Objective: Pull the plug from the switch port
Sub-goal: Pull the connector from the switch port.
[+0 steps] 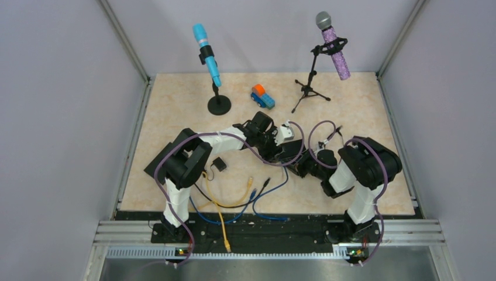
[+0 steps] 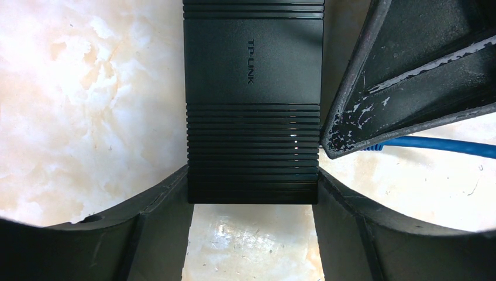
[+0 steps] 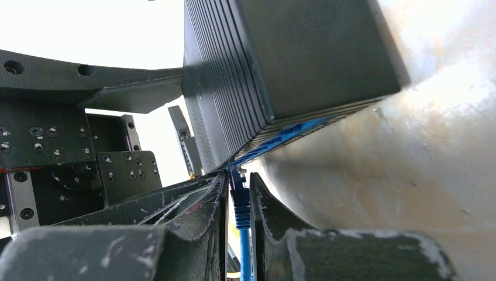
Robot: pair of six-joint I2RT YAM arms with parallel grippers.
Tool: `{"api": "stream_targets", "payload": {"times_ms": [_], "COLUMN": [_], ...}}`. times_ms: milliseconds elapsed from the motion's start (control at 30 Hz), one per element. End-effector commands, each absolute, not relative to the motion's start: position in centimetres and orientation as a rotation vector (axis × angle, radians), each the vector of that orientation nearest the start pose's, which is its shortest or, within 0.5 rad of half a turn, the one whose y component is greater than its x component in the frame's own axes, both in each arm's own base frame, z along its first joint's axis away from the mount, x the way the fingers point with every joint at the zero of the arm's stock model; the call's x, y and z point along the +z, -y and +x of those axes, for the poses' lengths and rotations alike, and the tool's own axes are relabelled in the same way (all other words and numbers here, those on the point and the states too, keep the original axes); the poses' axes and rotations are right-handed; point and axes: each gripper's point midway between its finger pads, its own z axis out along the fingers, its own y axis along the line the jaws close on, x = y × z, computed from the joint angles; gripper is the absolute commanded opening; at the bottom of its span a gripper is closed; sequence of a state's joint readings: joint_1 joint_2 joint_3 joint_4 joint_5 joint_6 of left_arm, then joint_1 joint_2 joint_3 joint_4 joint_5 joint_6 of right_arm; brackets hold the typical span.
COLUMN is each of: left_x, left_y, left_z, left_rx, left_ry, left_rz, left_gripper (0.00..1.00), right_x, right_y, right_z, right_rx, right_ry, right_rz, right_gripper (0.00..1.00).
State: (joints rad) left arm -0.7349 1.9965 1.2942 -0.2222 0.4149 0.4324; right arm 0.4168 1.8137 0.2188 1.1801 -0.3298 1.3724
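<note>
Two arms meet over the middle of the pale marbled table [image 1: 175, 105], where a black switch [image 2: 252, 76] lies flat with its brand lettering facing up. The left gripper [image 2: 252, 178] straddles the near end of the switch. One of its fingers [image 2: 158, 205] presses against each long side, so it holds the box at a middling width. The right gripper [image 3: 238, 181] comes in from the other side with its jaws drawn narrow, clamped on the blue plug [image 3: 238, 196] just where it meets the port side of the switch. The plug's top end goes up against the ribbed edge of the box; how deep it sits in the port cannot be told. Below the plug, the blue cable [image 3: 242, 252] runs down between the right gripper's fingers. In the left wrist view one scuffed finger [image 2: 409, 76] of the right gripper slants in from the upper right, its tip touching the side of the switch, with the blue cable trailing away to the right beneath it. Towards the front edge of the table lie loose cables, a yellow one [image 1: 222, 219] and more blue ones [image 1: 251, 202], with a small black box [image 1: 219, 164] near the left arm. At the back stand a blue microphone [image 1: 206, 52] on a round base, a purple microphone [image 1: 334, 50] on a tripod, and between them a small toy truck [image 1: 262, 96].
</note>
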Motion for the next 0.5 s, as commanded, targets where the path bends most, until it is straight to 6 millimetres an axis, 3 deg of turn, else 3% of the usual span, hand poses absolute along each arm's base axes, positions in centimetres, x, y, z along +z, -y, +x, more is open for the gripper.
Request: {"api": "stream_targets", "payload": {"times_ms": [0,200,333,467], "left_x": [-0.4,-0.5,-0.5,-0.8], "left_y": [33.9,33.8,33.9,33.9], "left_z": [28.6,28.6,28.3,28.1], "left_rx": [-0.666,-0.658,-0.679,-0.687], "left_ry": [-2.134,-2.14,-2.136,-2.143], "left_rz": [1.572,1.572,1.578,1.587], "left_gripper": [0.13,0.12,0.11,0.11], "right_x": [1.9,1.7,1.7,1.8], "right_y": [-22.3,-22.3,-22.3,-22.5], "right_z": [27.1,26.9,27.3,28.3], "right_rx": [1.347,1.351,1.344,1.346], "right_ry": [-2.152,-2.158,-2.15,-2.131], "right_rz": [0.82,0.823,0.855,0.882], "right_gripper": [0.0,0.0,0.3,0.37]}}
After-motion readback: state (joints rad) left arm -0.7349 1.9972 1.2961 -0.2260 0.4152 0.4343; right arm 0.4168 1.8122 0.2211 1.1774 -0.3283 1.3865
